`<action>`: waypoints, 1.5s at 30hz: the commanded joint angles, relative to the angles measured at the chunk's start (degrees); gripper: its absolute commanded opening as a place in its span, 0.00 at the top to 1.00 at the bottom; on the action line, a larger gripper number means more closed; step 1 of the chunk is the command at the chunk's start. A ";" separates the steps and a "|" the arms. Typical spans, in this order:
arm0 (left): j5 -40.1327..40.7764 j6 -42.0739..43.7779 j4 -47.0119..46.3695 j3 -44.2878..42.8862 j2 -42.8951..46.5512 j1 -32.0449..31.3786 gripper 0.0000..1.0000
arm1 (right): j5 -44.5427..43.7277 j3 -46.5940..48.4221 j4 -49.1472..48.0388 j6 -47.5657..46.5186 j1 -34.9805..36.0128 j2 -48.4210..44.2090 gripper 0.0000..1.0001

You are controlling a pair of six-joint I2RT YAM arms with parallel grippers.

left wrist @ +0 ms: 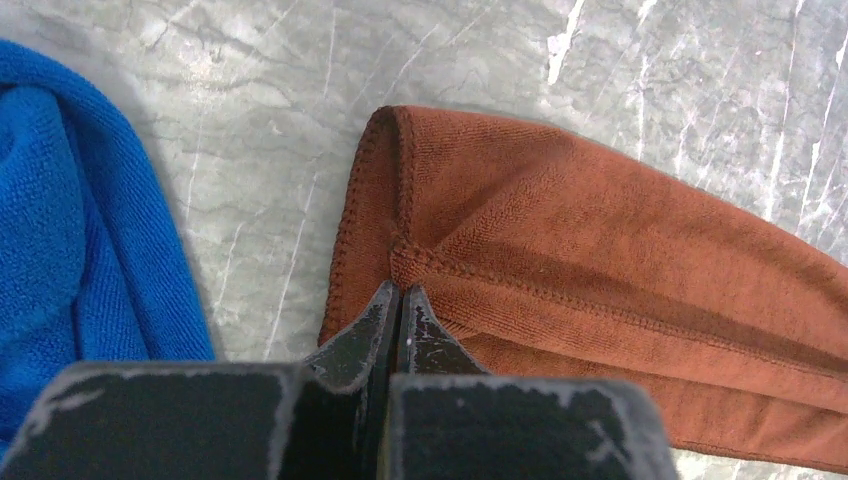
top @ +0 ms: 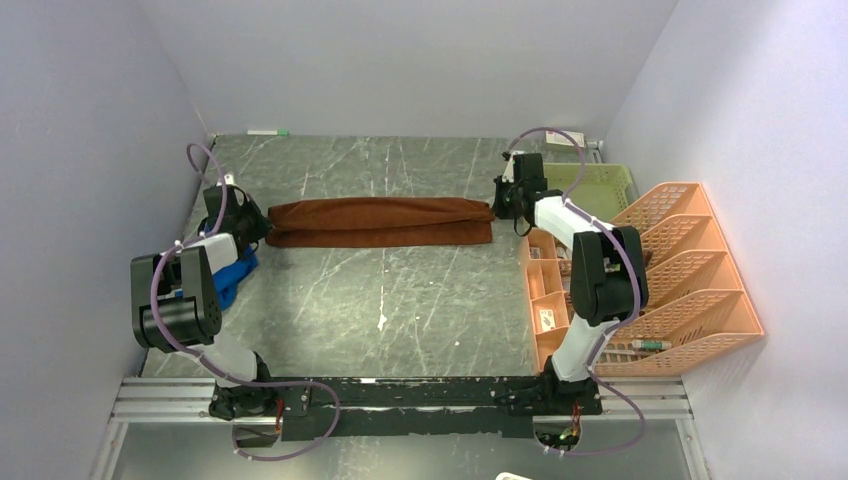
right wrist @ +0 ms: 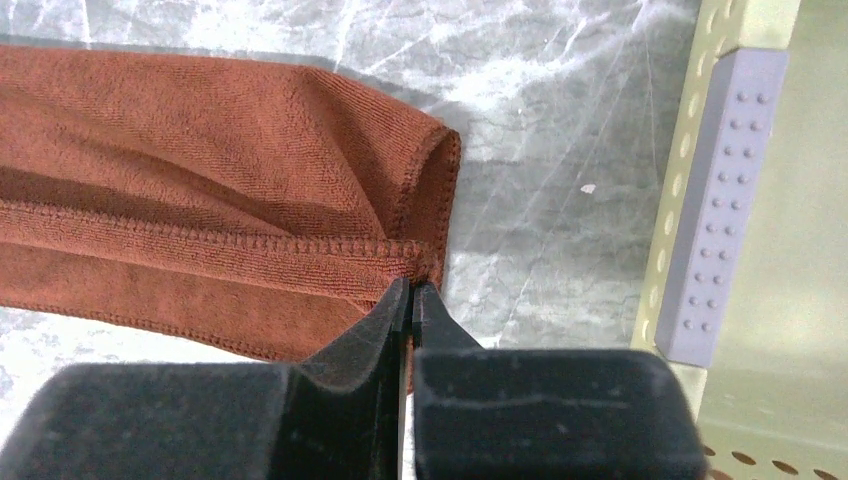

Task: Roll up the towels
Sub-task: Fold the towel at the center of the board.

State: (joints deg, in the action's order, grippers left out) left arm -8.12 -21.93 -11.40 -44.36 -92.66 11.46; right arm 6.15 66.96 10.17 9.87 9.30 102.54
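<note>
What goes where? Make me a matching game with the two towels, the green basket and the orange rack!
Things:
1. brown towel
2. blue towel
3. green basket
4. orange file rack

Places:
A. bunched up at the far left side
B. right side, towards the front
C. stretched long across the middle
D. right side, far back corner

Pairs: 1-C, 2-A, 3-D, 4-B

Green basket (top: 604,188), orange rack (top: 692,262) — marble table (top: 400,300)
</note>
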 commanded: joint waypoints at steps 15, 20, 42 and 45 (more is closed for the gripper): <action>5.70 -1.47 -0.86 0.31 2.73 0.40 0.93 | -3.15 -6.26 0.01 2.39 0.28 -4.28 1.00; 7.00 0.26 0.22 -2.53 0.86 0.46 0.93 | -2.80 -6.82 0.00 2.35 0.28 -4.28 1.00; 4.15 0.84 6.51 -5.30 8.10 0.76 0.01 | -0.88 -6.88 -5.86 1.65 0.54 -9.46 0.32; -4.49 3.84 9.09 -9.74 5.00 2.47 0.01 | 1.76 -4.11 -5.90 1.32 0.54 -6.87 0.32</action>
State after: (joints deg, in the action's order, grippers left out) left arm -4.84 -22.22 -5.21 -47.92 -86.52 12.10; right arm 5.74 59.79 6.63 11.94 9.96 94.24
